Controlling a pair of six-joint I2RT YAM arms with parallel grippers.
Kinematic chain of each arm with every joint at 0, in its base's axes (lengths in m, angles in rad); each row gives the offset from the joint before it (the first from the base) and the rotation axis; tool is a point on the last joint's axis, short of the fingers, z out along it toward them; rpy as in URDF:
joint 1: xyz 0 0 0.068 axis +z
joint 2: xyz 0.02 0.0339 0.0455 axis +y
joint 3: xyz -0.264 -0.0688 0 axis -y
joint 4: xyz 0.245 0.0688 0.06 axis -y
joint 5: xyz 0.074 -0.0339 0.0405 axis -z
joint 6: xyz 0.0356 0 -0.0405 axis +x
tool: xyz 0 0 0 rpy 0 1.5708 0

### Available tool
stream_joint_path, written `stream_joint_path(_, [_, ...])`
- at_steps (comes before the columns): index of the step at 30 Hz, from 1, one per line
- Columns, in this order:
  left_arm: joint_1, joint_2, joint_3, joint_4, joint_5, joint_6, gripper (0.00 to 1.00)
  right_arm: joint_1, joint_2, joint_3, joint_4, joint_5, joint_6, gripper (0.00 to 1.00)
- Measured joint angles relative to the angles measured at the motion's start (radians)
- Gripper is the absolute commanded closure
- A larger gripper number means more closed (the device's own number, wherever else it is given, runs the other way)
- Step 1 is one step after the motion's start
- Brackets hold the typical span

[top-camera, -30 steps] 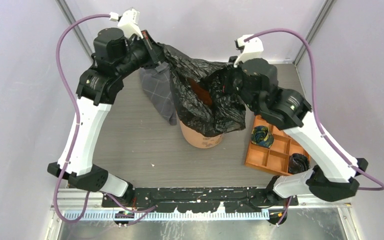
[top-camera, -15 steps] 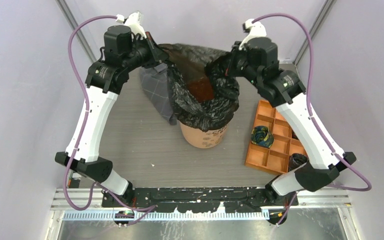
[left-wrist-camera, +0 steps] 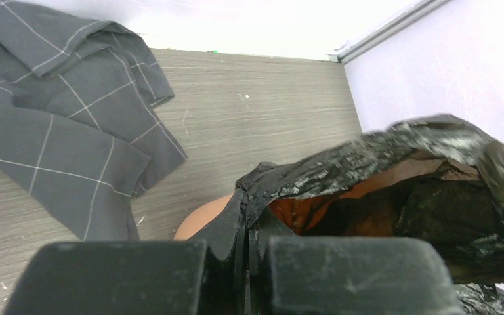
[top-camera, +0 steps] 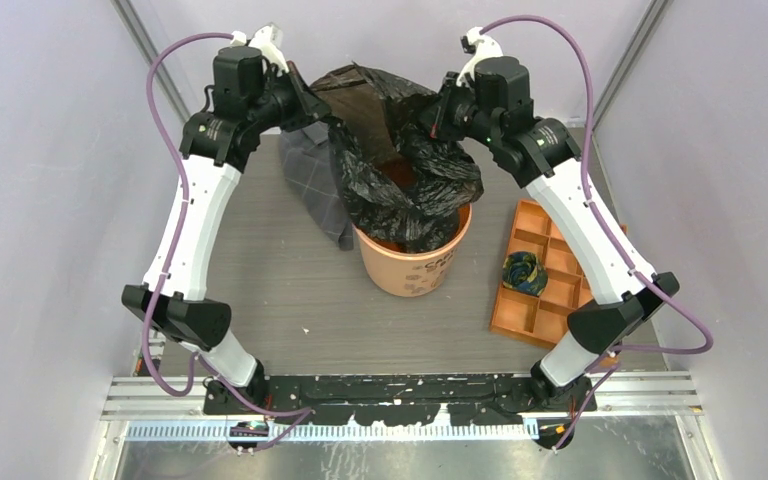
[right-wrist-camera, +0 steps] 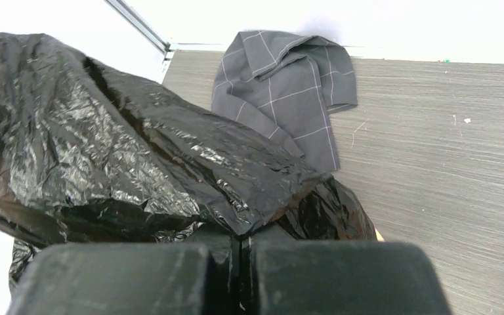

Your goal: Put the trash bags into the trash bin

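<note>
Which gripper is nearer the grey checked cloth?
Left. The left gripper holds the trash bag by the cloth; the right gripper holds it across the trash bin.

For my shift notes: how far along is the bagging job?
Done: lower part of the trash bag sits inside the trash bin. In hand: left end effector and right end effector, both shut on its edge, hold it up. Left: lower it in, release.

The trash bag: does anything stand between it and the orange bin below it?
Nothing visible does. The left pincer and the right pincer hold the trash bag, whose lower part hangs inside the trash bin. The grey cloth lies beside it.
</note>
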Motion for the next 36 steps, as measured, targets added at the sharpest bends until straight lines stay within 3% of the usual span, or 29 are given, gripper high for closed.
stream_joint_path(5, [-0.004, 0.006, 0.000, 0.013, 0.044, -0.017, 1.00, -0.013, -0.027, -0.060, 0.025, 0.005, 0.005, 0.97])
stream_joint_path(9, [-0.015, 0.015, -0.003, 0.023, 0.075, -0.023, 0.99, -0.026, -0.044, -0.100, 0.016, 0.006, 0.015, 0.84])
stream_joint_path(13, [-0.028, 0.016, -0.024, 0.033, 0.095, -0.029, 1.00, -0.031, -0.069, -0.127, -0.004, 0.013, 0.030, 0.60])
stream_joint_path(15, [-0.035, 0.016, -0.040, 0.035, 0.106, -0.036, 1.00, -0.031, -0.089, -0.136, -0.021, 0.014, 0.040, 0.41])
stream_joint_path(20, [-0.049, 0.016, -0.060, 0.034, 0.121, -0.039, 0.99, -0.030, -0.182, -0.178, -0.071, 0.021, 0.050, 0.17])
stream_joint_path(24, [-0.059, 0.016, -0.060, 0.035, 0.131, -0.040, 0.99, -0.026, -0.275, -0.213, -0.117, 0.039, 0.042, 0.10])
stream_joint_path(28, [-0.074, 0.020, -0.060, 0.038, 0.134, -0.040, 0.99, 0.023, -0.343, -0.207, -0.167, 0.109, -0.004, 0.10])
stream_joint_path(36, [-0.100, 0.027, -0.069, 0.050, 0.141, -0.038, 0.99, 0.379, -0.308, -0.166, -0.244, 0.343, -0.102, 0.13])
